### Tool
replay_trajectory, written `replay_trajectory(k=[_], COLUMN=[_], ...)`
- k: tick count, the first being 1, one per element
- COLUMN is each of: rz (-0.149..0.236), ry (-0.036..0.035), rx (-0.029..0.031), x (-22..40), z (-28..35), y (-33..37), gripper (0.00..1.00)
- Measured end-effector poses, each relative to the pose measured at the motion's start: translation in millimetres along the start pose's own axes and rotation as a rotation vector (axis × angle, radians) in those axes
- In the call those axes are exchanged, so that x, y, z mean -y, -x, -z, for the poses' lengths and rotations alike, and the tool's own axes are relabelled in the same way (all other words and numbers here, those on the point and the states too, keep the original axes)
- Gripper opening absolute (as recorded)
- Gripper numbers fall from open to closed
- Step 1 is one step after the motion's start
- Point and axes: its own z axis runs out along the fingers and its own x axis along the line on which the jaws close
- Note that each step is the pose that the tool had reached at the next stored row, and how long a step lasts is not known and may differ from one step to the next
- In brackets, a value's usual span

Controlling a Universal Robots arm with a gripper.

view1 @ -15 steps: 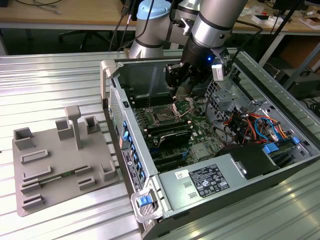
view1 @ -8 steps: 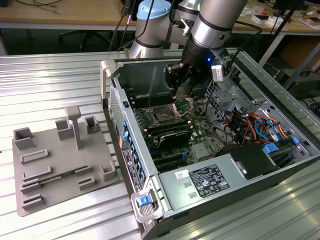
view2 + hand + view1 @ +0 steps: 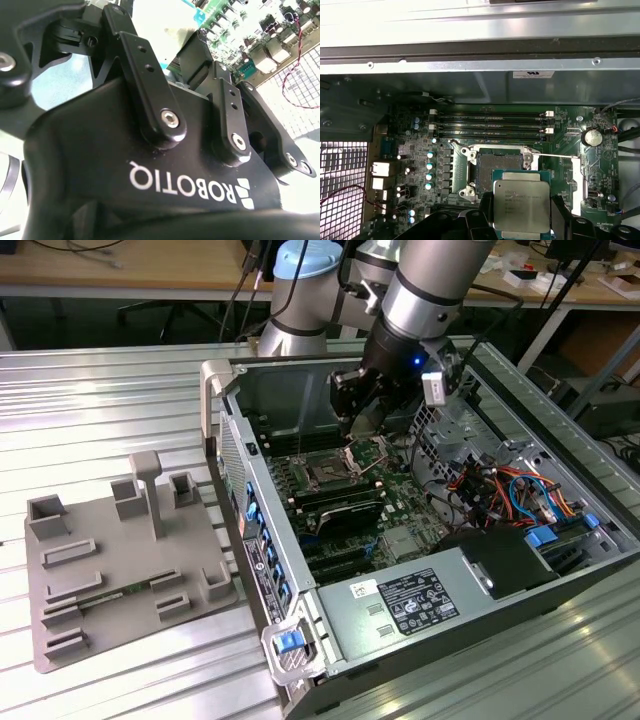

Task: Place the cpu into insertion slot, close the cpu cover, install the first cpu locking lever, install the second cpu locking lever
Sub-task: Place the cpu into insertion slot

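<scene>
In the first wrist view the cpu [image 3: 521,204], a flat square chip with a silver-grey face, is clamped between two black fingers [image 3: 485,212] of my gripper [image 3: 521,220]. It hangs just above and slightly to one side of the insertion slot [image 3: 499,172], a dark square socket with a silver rim that lies open and bare. The cpu cover [image 3: 577,181] looks swung back beside the socket, with a thin wire lever [image 3: 559,157] lying across the board. In the exterior view my gripper [image 3: 364,418] reaches down into the open computer case, above the insertion slot [image 3: 325,472].
The green motherboard [image 3: 420,165] carries long black memory slots [image 3: 492,125] beyond the socket and blue capacitors beside it. The case's metal wall [image 3: 300,390] and a bundle of coloured cables [image 3: 505,490] surround the arm. A grey fixture plate [image 3: 120,560] lies at the exterior view's left.
</scene>
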Motion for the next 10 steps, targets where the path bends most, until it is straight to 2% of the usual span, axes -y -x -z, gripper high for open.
replay_trajectory(k=[10], rz=[0.0], ry=[-0.0001], rx=[0.0], x=[0.2], z=[-2.7], y=[0.0], gripper=[0.55])
